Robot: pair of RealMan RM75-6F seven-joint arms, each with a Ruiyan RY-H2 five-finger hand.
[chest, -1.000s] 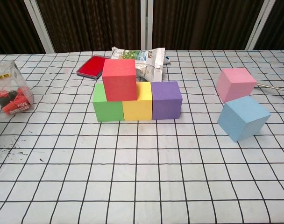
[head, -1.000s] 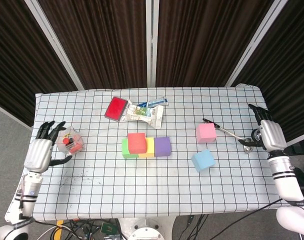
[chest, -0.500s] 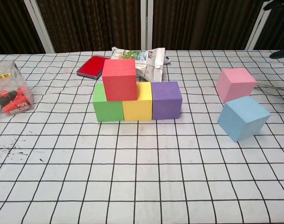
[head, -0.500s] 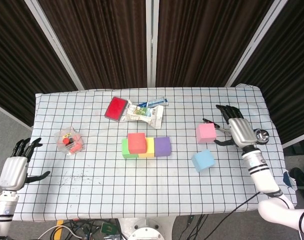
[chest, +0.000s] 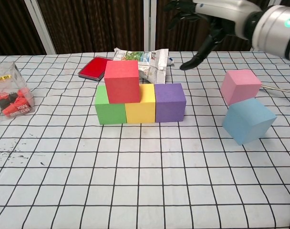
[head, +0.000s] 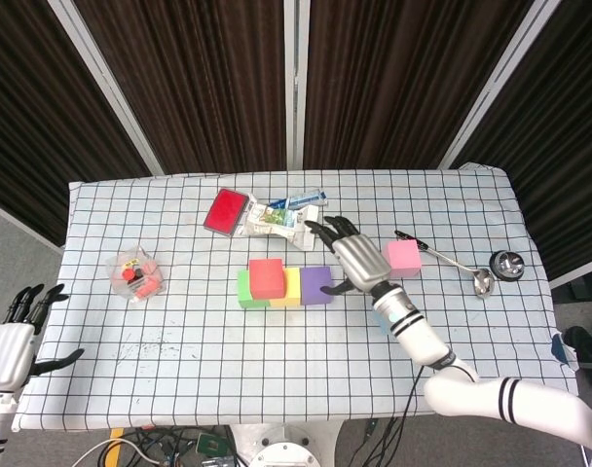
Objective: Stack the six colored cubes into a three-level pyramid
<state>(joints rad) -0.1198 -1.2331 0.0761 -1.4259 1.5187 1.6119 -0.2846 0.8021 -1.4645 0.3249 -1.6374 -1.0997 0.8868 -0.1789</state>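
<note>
The empty right hand, fingers spread, hovered above the purple foam cube mid-table, beside yellow and green cubes; the left hand hung open off the left edge.

Just past the fingertips of your right hand, on the far side, you have a crumpled packet, and touching that packet's far-left edge lies a flat red pad. Out to the hand's right you'll see a metal spoon lying on the cloth, its bowl toward the near right, with a small round metal cup just beyond the bowl. Well off to the left of that hand, and nearer your left hand, stands a clear box of red and black bits. Dark curtains hang behind the table.
</note>
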